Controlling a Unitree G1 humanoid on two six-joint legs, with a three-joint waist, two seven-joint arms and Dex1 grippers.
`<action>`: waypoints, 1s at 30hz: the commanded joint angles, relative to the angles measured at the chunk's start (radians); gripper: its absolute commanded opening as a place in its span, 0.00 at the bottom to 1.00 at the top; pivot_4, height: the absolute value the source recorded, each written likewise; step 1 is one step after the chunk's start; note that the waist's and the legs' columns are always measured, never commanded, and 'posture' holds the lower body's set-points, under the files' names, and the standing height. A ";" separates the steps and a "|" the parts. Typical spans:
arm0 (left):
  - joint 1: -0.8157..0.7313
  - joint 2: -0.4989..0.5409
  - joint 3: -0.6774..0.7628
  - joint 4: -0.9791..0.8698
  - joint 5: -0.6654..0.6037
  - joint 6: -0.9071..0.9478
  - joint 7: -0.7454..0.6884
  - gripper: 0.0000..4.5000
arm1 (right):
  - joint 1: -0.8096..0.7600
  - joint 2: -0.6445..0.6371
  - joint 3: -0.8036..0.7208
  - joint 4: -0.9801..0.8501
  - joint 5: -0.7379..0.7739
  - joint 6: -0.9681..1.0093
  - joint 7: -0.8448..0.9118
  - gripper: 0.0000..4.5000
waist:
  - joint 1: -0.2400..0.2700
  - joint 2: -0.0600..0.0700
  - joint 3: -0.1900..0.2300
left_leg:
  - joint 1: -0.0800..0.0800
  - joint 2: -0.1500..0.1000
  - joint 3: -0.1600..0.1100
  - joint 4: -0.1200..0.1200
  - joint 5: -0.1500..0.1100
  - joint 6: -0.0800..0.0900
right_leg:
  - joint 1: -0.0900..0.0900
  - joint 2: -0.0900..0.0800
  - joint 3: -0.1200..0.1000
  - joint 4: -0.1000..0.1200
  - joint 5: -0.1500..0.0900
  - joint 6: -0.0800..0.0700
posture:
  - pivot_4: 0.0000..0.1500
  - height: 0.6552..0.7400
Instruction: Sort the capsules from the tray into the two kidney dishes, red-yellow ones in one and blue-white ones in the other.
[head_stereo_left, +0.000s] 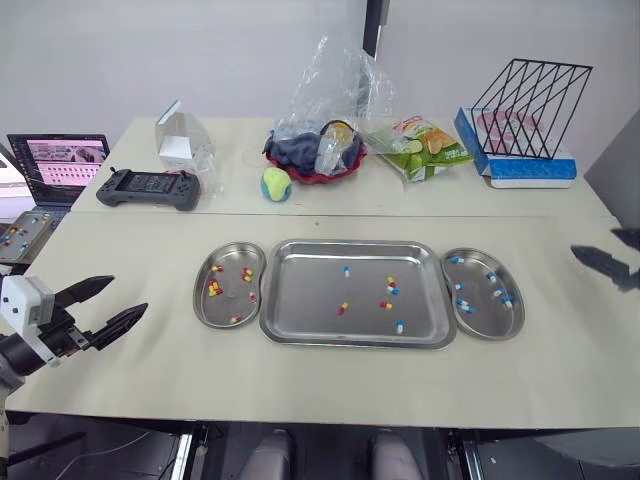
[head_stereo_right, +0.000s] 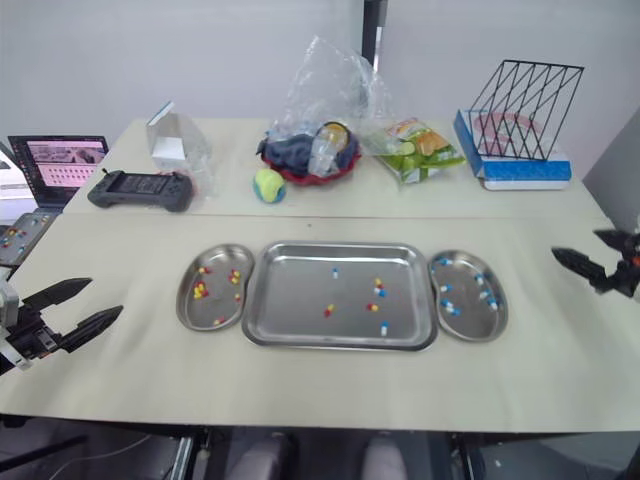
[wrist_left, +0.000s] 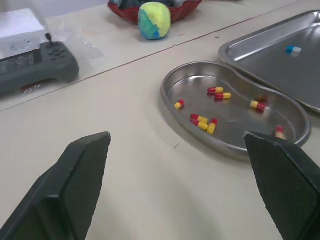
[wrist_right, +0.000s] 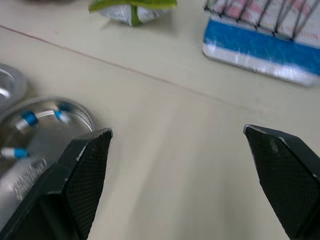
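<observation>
The tray (head_stereo_left: 310, 290), left dish (head_stereo_left: 228, 299) and right dish (head_stereo_left: 481, 313) are shiny smooth metal, the capsules (head_stereo_left: 347, 270) glossy, the desk (head_stereo_left: 120, 250) matt.

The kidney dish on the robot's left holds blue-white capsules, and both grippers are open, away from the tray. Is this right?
Not quite: the left kidney dish holds red-yellow capsules, not blue-white, as the left wrist view shows. The left gripper and right gripper are indeed open, away from the tray.

Bright, even light falls from overhead across the pale table (head_stereo_left: 130, 250). Shadows are soft and short, sitting close under the wire rack (head_stereo_left: 530, 95). The tray (head_stereo_left: 300, 290) shows a dull, diffuse sheen without hard glare. The plastic bag (head_stereo_left: 335, 70) catches small white glints.
</observation>
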 joint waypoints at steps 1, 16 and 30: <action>0.011 0.011 0.060 0.054 0.013 -0.059 0.026 1.00 | 0.033 0.002 -0.056 0.076 0.006 -0.133 -0.014 0.99 | -0.005 0.000 0.000 | 0.000 0.000 0.000 0.000 0.000 0.000 | 0.000 0.000 0.000 0.000 0.000 0.000 | 1.00 0.99; 0.005 0.029 0.068 0.110 0.027 -0.114 0.044 1.00 | 0.054 0.054 -0.085 0.194 0.036 -0.243 -0.029 0.99 | -0.018 0.000 0.000 | 0.001 0.000 0.001 0.000 0.000 0.000 | 0.001 0.000 0.001 0.000 0.000 0.000 | 1.00 0.99; -0.040 0.048 0.024 0.025 -0.021 -0.039 0.005 1.00 | 0.061 0.043 -0.062 0.098 0.073 -0.140 0.033 0.99 | -0.017 0.000 0.000 | 0.001 0.000 0.001 0.000 0.000 0.000 | 0.001 0.000 0.001 0.000 0.000 0.000 | 1.00 0.99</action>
